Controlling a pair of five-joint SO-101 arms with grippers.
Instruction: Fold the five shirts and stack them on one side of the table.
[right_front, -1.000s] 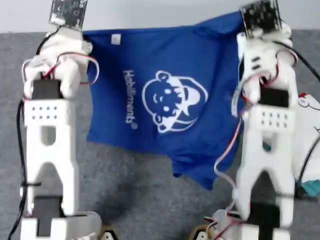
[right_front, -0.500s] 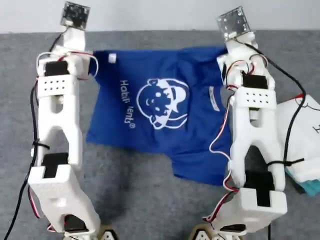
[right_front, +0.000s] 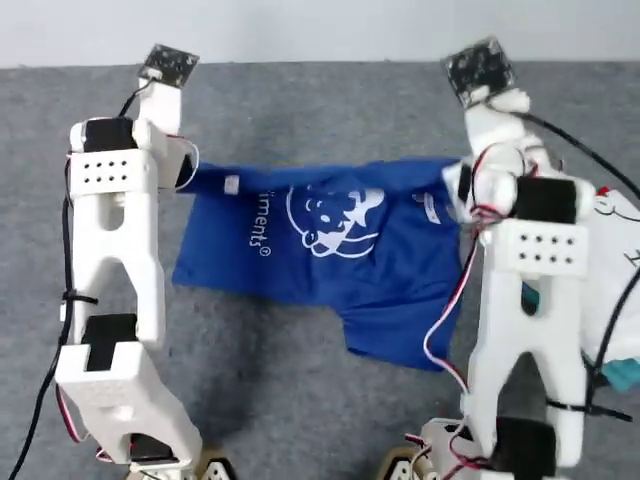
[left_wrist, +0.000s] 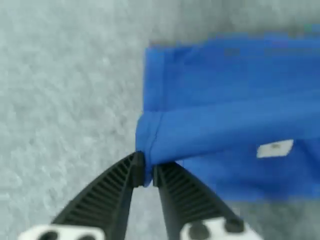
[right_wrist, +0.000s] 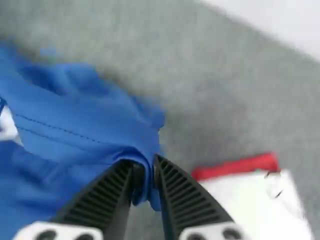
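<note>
Left pincer (left_wrist: 145, 172) and right pincer (right_wrist: 144, 181) each clamped on a corner of the blue printed cotton shirt (right_front: 330, 270).
Shirt lies mid grey table (right_front: 280, 400), first fold in hand; next, I reckon, carry that pinched edge toward the near edge and release.

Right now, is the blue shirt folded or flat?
Half folded. The blue shirt has its top edge doubled over the print, pinched by the left end effector and right end effector; the bottom lies flat.

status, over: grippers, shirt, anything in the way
Left gripper shut on blue shirt corner. Right gripper shut on the other corner. Far edge doubled over its front. White cloth lies off to the right.
</note>
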